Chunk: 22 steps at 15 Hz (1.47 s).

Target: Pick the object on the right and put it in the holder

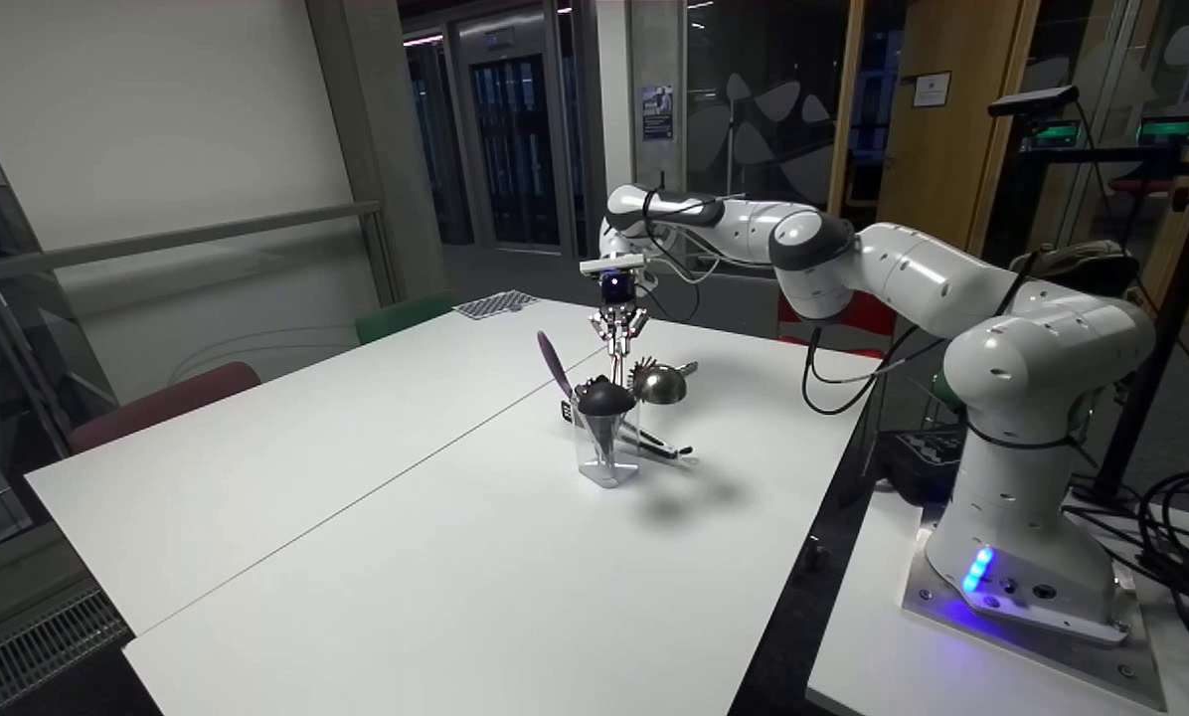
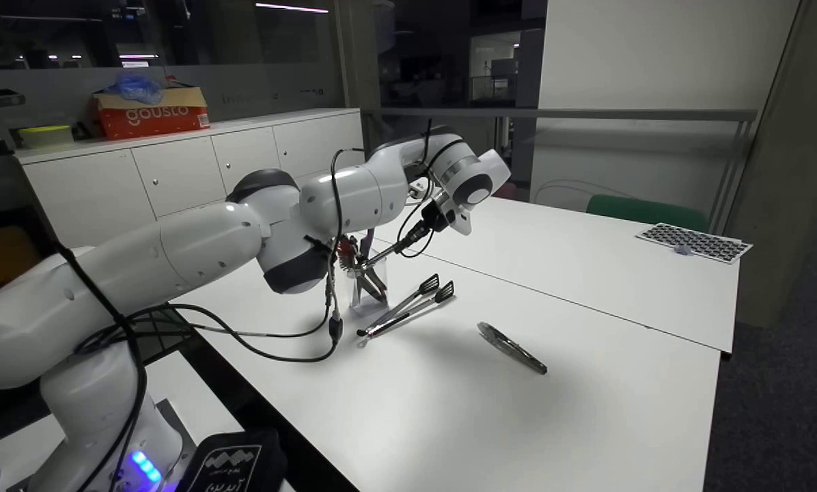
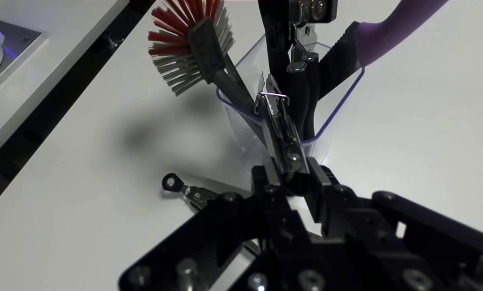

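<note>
Gripper (image 3: 290,180) pinches metal tongs (image 3: 292,157) by one end, tips at mouth of clear holder (image 3: 239,129) w/ utensils (image 3: 302,93) in it; can't tell if inside. Slotted blk tongs (image 2: 393,321) lie near holder, dk grey tongs (image 2: 511,348) well apart on tbl (image 2: 586,424).

Red box (image 2: 151,119), lettered side; reads “gousto”

slim tongs (image 3: 288,143) tilted at mouth of clear holder (image 3: 241,127)
</note>
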### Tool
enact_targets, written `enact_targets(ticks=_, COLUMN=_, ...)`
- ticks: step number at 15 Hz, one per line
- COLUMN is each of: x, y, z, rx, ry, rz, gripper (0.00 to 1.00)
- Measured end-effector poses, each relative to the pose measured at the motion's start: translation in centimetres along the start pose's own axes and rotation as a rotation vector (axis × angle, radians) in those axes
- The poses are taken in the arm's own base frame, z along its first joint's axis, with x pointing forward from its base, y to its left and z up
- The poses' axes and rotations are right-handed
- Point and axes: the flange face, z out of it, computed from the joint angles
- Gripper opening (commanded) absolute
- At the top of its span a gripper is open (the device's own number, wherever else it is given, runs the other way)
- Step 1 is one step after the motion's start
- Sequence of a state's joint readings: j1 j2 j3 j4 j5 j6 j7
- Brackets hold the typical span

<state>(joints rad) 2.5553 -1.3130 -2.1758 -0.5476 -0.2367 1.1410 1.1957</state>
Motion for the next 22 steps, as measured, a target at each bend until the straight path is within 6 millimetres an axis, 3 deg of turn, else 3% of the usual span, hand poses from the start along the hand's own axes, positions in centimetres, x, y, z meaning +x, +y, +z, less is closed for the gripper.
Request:
enact_targets(ticks=6, x=-0.5, y=-0.4, z=-0.3, rx=0.001, ry=0.051, rz=0.059, gripper=0.05)
enact_targets(ticks=15, x=-3.5, y=-1.5, z=-2.4, rx=0.005, ry=0.297, rz=0.185, gripper=0.05)
enact_targets(ticks=22, x=-4.5, y=-1.9, z=-2.5, rx=0.001, ry=0.342, rz=0.187, gripper=0.05)
